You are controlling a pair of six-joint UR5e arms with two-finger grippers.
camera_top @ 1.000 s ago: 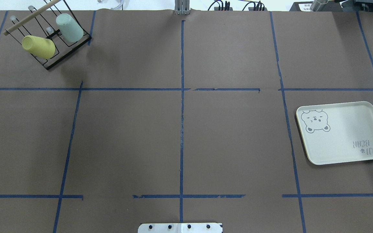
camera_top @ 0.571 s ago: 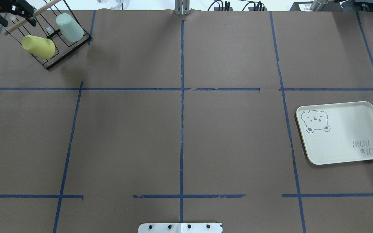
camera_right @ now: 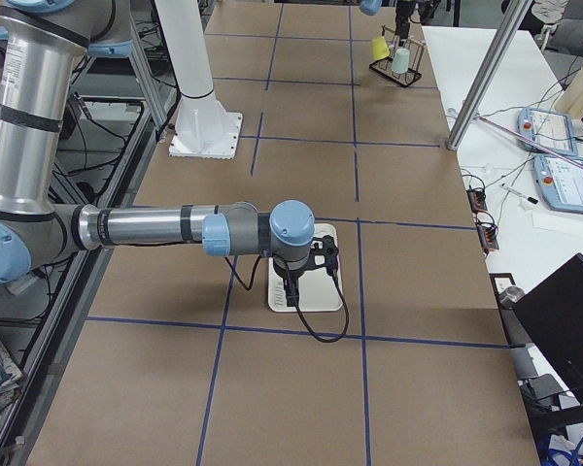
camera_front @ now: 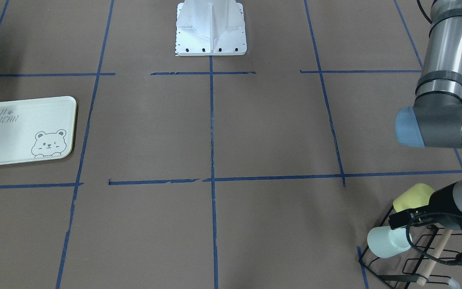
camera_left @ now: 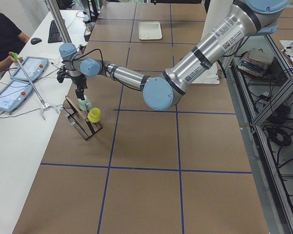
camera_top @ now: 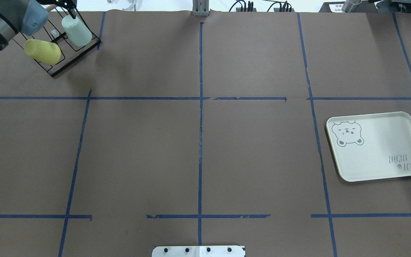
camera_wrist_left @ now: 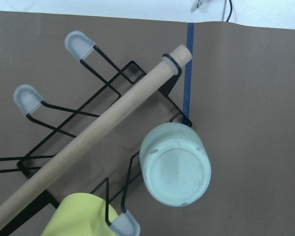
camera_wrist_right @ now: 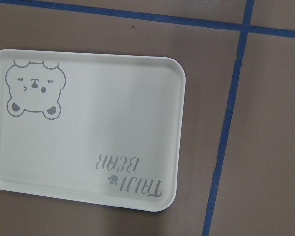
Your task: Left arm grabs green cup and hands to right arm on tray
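Left gripper over green cup (on wire rack), openness unclear, right gripper likewise

cups: 2 (1 green cup, 1 yellow cup) | wire rack: 1 | wooden dowel on it: 1 | capped prongs in the left wrist view: 3 | tray: 1 | robot arms: 2 (1 left arm, 1 right arm) | mounting base: 1 | operator: 1 | control tablets: 2

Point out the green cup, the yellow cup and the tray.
green cup (camera_wrist_left: pixel 176 174): left wrist view, its round base.
yellow cup (camera_top: pixel 45 53): overhead view, its side wall.
tray (camera_wrist_right: pixel 98 115): right wrist view, its bare middle.
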